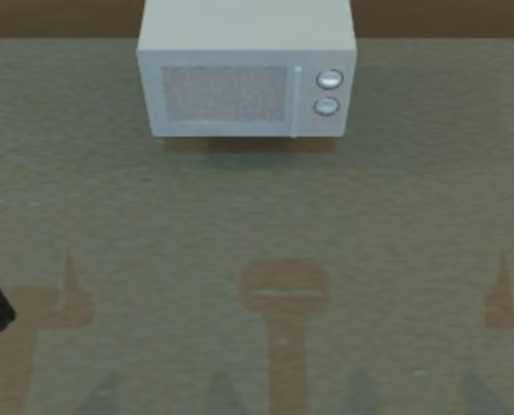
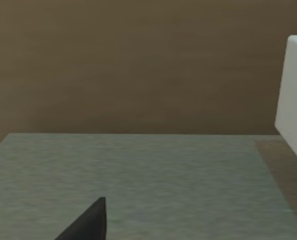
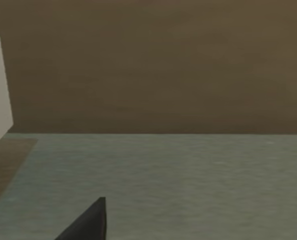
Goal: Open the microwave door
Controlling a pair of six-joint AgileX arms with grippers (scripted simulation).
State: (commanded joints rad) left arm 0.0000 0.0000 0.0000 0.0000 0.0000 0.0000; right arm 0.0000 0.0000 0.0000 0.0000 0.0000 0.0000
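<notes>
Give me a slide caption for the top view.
White microwave at the table's far edge, microwave door shut, left arm parked at the left edge.

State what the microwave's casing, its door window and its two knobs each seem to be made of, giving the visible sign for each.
The microwave casing: probably painted metal or plastic, going by its even matt white. The microwave door window: seemingly mesh-backed glass, grey and speckled. The knobs: likely metal or chromed plastic, silver with a bright sheen. None can be confirmed by look alone.
</notes>
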